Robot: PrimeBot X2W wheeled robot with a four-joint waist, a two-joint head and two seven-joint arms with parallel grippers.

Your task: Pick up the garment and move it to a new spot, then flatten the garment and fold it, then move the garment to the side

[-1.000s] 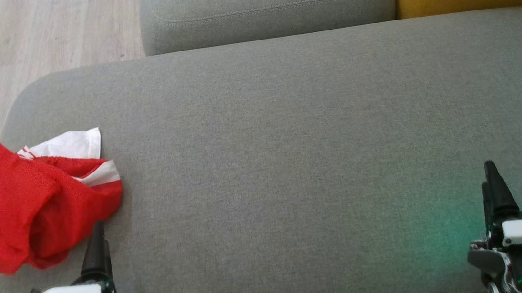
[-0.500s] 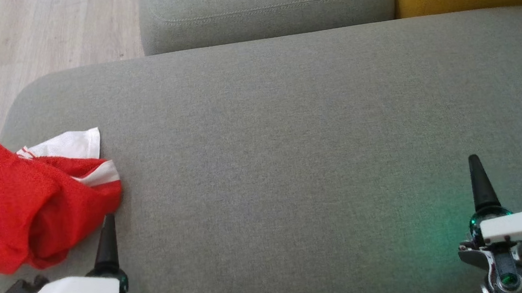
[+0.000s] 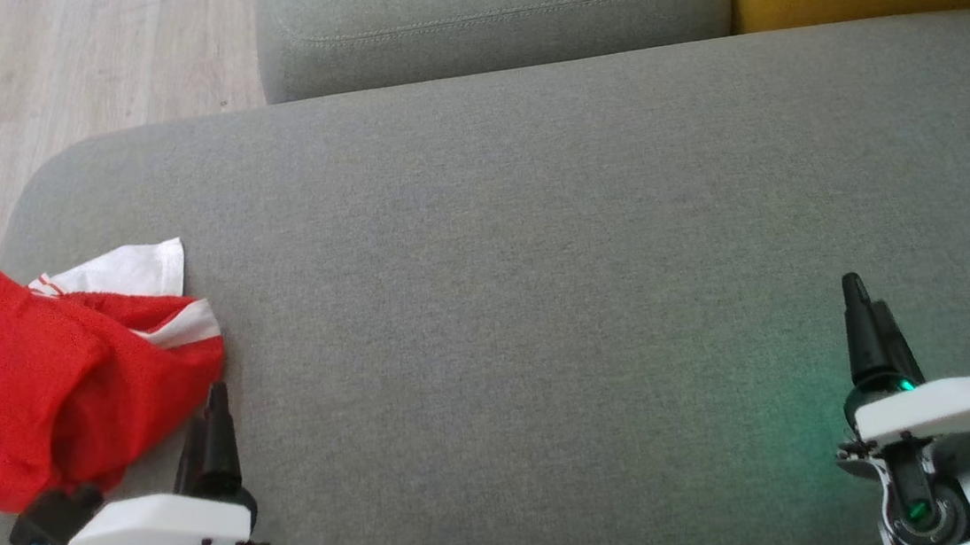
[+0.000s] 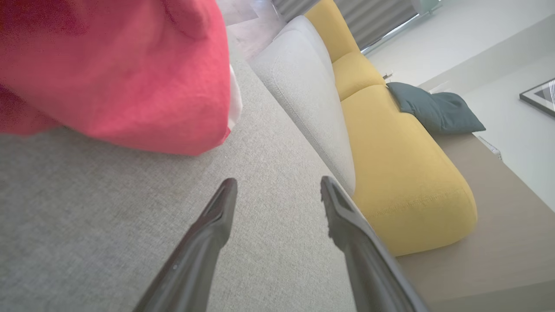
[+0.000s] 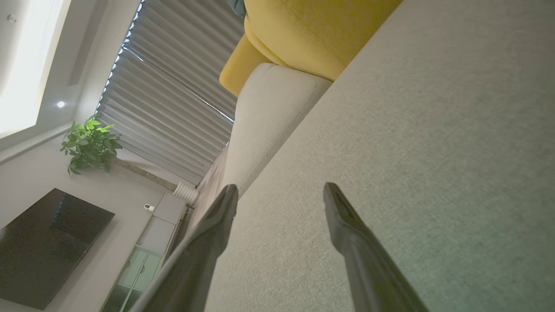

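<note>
At frame left, the crumpled red garment (image 3: 42,386) stretches lower-left to upper-right, white corner pointing upper right. Both the left gripper (image 3: 212,414) and right gripper (image 3: 860,307) gape wide, empty.

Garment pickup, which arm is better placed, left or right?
Left. The left gripper, open, sits right beside the garment at the cushion's left end. The right gripper, also open, is far across the cushion, away from the garment.

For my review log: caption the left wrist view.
Open left gripper near crumpled red garment lying on grey sofa cushion.
</note>
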